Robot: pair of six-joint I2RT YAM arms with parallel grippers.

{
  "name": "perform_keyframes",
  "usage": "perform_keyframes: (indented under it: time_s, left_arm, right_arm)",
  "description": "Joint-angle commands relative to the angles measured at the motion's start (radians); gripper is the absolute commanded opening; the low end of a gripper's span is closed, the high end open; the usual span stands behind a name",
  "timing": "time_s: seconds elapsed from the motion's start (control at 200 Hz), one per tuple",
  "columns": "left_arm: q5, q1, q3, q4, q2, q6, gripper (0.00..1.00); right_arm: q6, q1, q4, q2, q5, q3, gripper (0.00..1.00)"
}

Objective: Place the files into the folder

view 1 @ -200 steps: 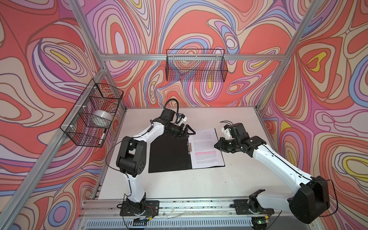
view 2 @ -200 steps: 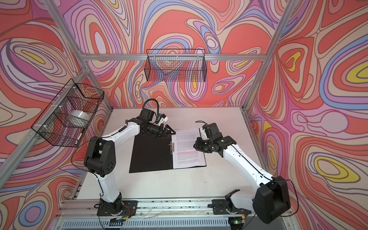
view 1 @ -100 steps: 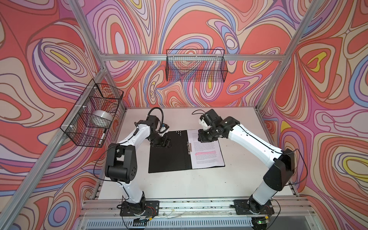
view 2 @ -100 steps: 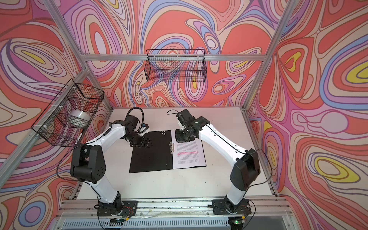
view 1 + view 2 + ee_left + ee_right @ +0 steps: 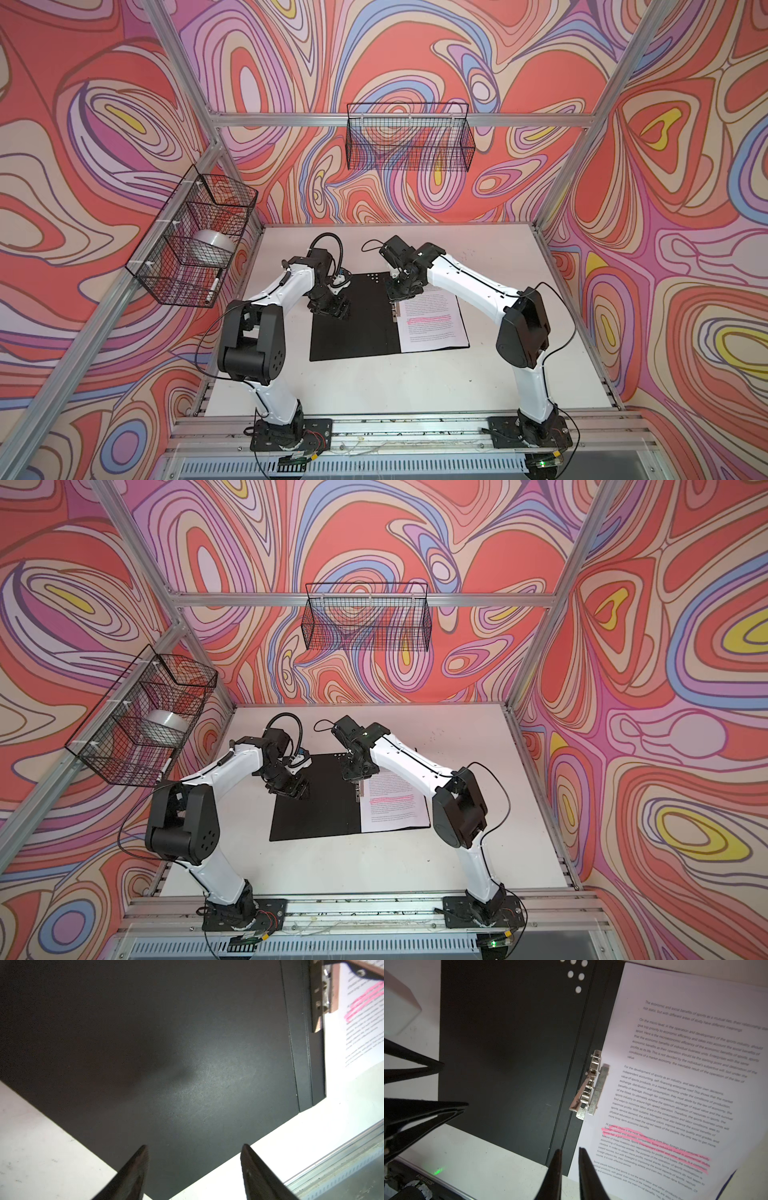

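Observation:
The folder (image 5: 353, 328) (image 5: 316, 812) lies open on the white table, black inside up. The files (image 5: 432, 320) (image 5: 392, 802), white sheets with a pink-highlighted passage, rest on its right half, their inner edge under the metal clip (image 5: 589, 1086) by the spine. My left gripper (image 5: 332, 309) (image 5: 194, 1147) hovers open over the left cover (image 5: 166, 1043) towards its front left corner, holding nothing. My right gripper (image 5: 397, 293) (image 5: 570, 1149) hangs over the spine beside the clip's far end, its jaws a narrow gap apart and empty. The files (image 5: 675, 1084) fill much of the right wrist view.
A wire basket (image 5: 195, 245) on the left wall holds a round white object and a marker. Another wire basket (image 5: 409, 137) hangs on the back wall. An aluminium rail (image 5: 395, 428) runs along the table's front edge. Bare table lies in front of the folder.
The left gripper has moved from the folder's far edge to over the left cover. The right arm has swung from the paper's right side across to the spine by the clip.

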Motion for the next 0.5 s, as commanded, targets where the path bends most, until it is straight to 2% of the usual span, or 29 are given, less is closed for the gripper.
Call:
perform_keyframes:
  time_s: [0.0,0.26,0.496]
  left_arm:
    - [-0.019,-0.001,-0.007,-0.005,-0.019,0.039,0.7]
    - [-0.055,-0.001,-0.049,0.034,-0.073,0.06,0.75]
    - [-0.098,-0.001,-0.061,0.021,-0.068,0.08,0.7]
  right_arm:
    - [0.0,0.005,-0.016,0.027,0.024,0.035,0.17]
    - [0.008,0.007,-0.012,0.032,0.024,0.052,0.17]
    - [-0.013,0.008,-0.017,0.055,0.008,0.07,0.17]
